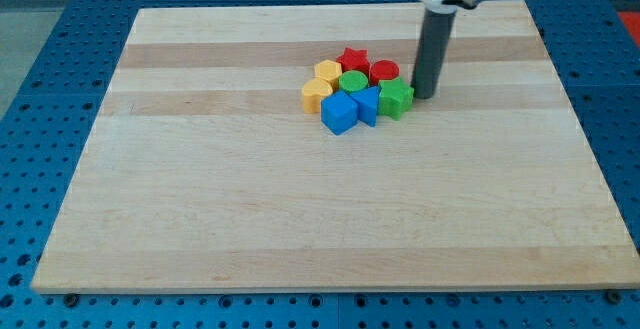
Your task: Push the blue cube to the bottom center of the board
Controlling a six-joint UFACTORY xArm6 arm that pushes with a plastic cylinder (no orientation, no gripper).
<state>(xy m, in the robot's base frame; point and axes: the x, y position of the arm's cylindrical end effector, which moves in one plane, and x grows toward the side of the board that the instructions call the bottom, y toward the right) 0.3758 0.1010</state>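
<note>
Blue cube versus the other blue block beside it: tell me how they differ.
The blue cube is boxy with a flat square top; the other blue block looks wedge-like and narrower. The blue cube sits at the cluster's bottom edge, farther from my tip; the other blue block touches the green star. Both share the same blue.

Above board (300, 219) centre, cluster of 8 blocks (352, 81), my tip (424, 96) just right.

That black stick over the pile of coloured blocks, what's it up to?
It is a robot arm's pushing rod. My tip rests on the wooden board, just right of the cluster, beside the green star and red cylinder. The job is to slide the blue cube to the board's bottom centre. The cube sits at the cluster's lower edge, on the far side from my tip, not yet moved there.
</note>
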